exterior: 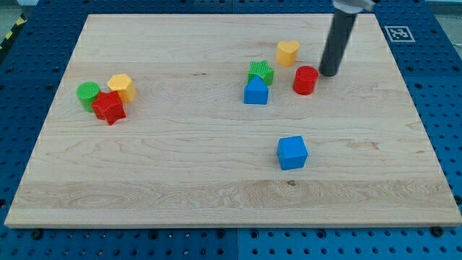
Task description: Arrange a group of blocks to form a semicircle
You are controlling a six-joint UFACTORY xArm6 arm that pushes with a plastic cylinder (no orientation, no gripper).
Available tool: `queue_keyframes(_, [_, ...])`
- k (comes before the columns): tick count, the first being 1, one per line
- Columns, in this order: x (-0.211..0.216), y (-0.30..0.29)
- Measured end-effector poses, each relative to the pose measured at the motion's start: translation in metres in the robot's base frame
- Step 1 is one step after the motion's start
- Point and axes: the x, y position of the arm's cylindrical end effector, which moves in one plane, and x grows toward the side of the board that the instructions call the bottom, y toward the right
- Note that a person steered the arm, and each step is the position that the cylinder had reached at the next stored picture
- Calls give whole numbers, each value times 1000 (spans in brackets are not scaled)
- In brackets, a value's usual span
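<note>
My tip (329, 73) rests on the board just right of the red cylinder (305, 80), close to it; I cannot tell whether they touch. A yellow heart-shaped block (287, 53) lies up and left of the cylinder. A green star (260, 71) sits above a blue house-shaped block (255, 92), touching it. A blue cube (291, 152) lies alone lower down. At the view's left a green cylinder (88, 94), a yellow hexagon block (122, 87) and a red star (109, 107) cluster together.
The wooden board (180, 180) lies on a blue perforated table (440, 94). A black-and-white marker tag (398, 32) sits off the board's top right corner.
</note>
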Motion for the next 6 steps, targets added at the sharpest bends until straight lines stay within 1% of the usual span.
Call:
queue_keyframes(1, [-39, 15])
queue_keyframes(2, [-72, -11])
queue_keyframes(3, [-78, -57])
queue_keyframes(4, [-58, -72])
queue_keyframes(5, [-18, -74])
queue_keyframes(6, [-1, -90])
